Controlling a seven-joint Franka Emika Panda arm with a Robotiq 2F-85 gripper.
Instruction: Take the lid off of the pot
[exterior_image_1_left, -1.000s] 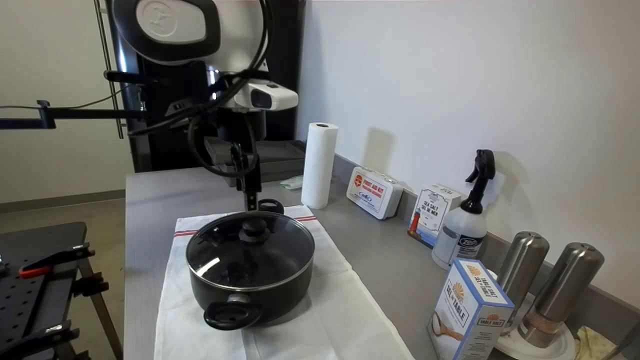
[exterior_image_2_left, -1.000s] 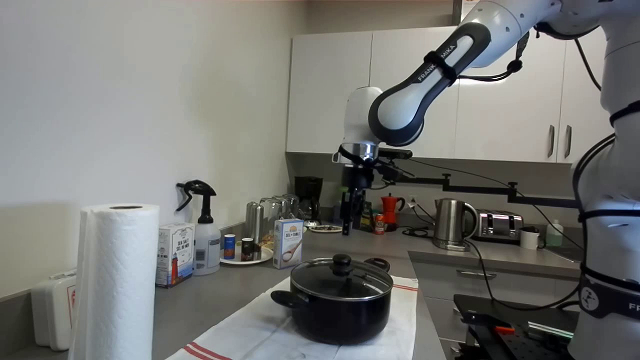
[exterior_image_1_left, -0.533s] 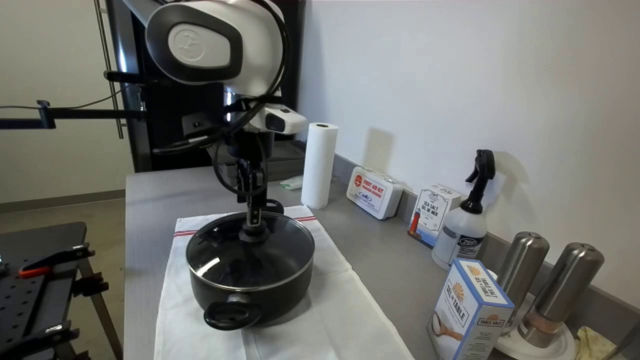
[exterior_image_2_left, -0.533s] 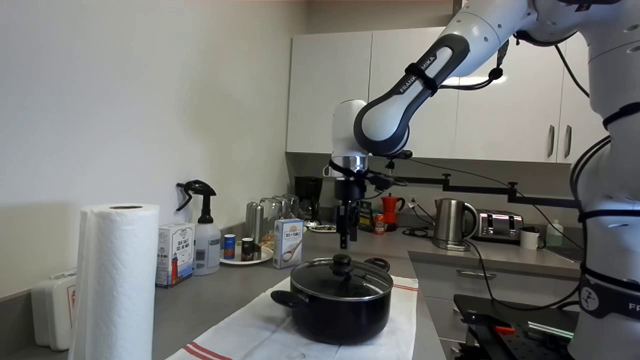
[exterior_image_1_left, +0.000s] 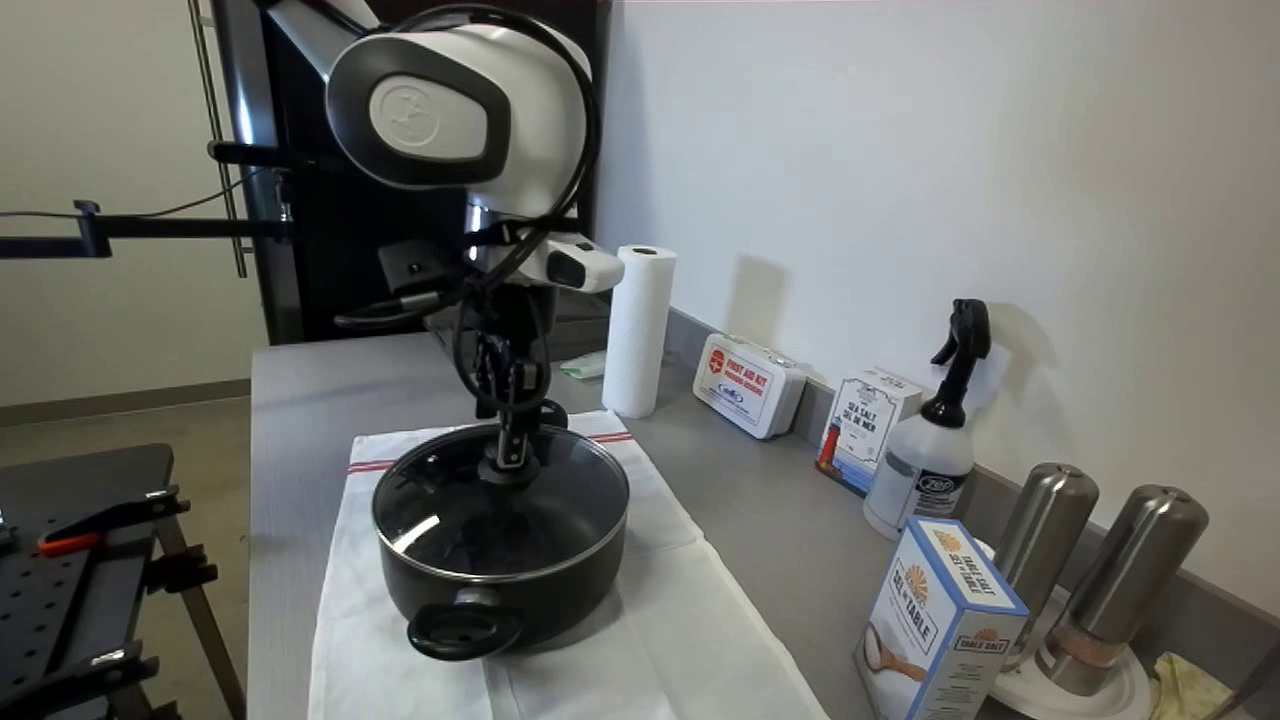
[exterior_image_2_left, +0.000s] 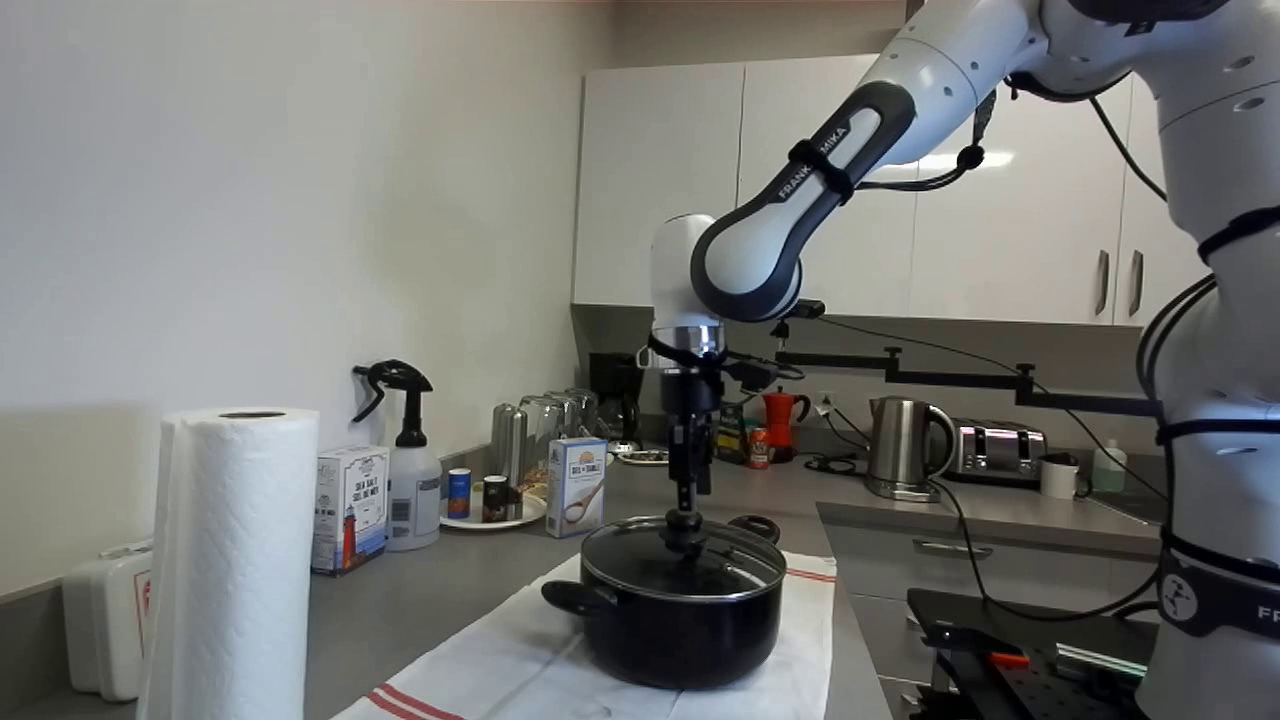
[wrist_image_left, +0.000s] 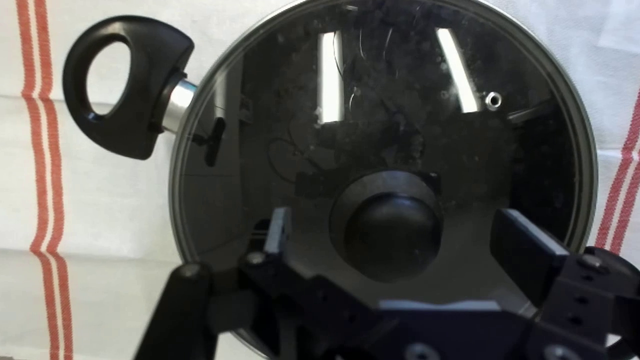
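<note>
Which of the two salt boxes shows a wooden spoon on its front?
The table salt box; the sea salt box, beside the spray bottle, shows a red tower instead.

I saw the arm (exterior_image_2_left: 890, 115) leaning in over the long edge of the counter (exterior_image_2_left: 440, 600), its forearm (exterior_image_2_left: 850, 155) sloping down to an upright wrist (exterior_image_2_left: 678, 262). Under that, inside the same edge, the gripper (wrist_image_left: 392, 225) pointed straight down, its 2 dark fingers (wrist_image_left: 525, 260) standing wide apart and facing each other across the gap.
</note>
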